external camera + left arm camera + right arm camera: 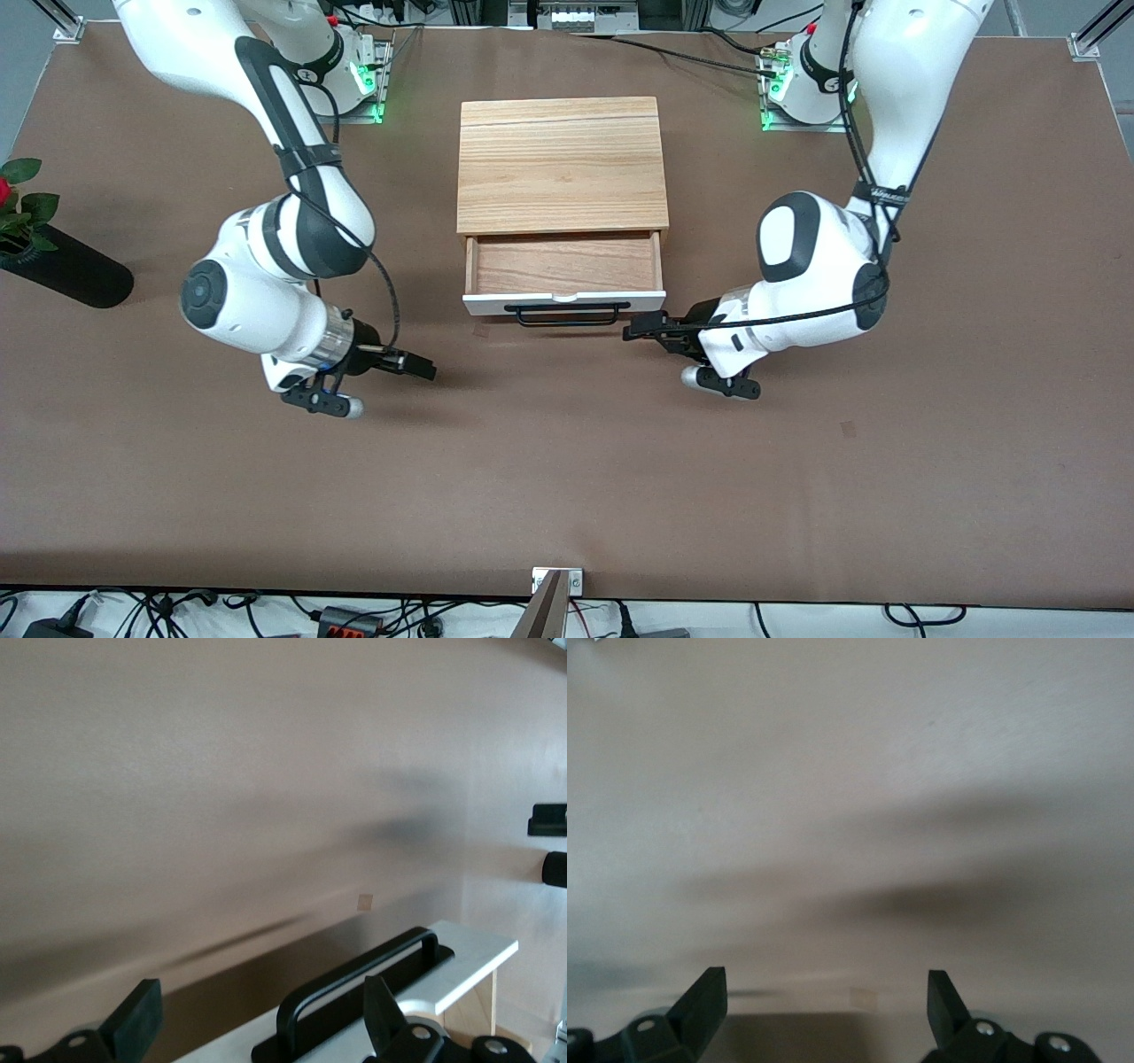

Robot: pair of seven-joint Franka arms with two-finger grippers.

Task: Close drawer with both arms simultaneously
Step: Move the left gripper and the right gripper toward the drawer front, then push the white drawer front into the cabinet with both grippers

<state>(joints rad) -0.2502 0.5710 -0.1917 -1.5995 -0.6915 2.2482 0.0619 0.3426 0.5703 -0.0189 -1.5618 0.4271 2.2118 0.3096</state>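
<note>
The drawer (563,264) stands pulled out of the light-wood box (562,164). Its white front panel (478,304) carries a black bar handle (567,315). My left gripper (631,330) is open, high over the table, close in front of the panel's corner toward the left arm's end. In the left wrist view the left gripper (259,1019) has the handle's end (354,979) between its fingers, gripping nothing. My right gripper (427,369) is open and empty, high over bare table toward the right arm's end, clear of the drawer. The right wrist view shows the right gripper (824,1001) over table only.
A black vase with a red flower (62,266) lies near the table's edge at the right arm's end. The brown table (567,470) stretches wide between the drawer front and the front camera.
</note>
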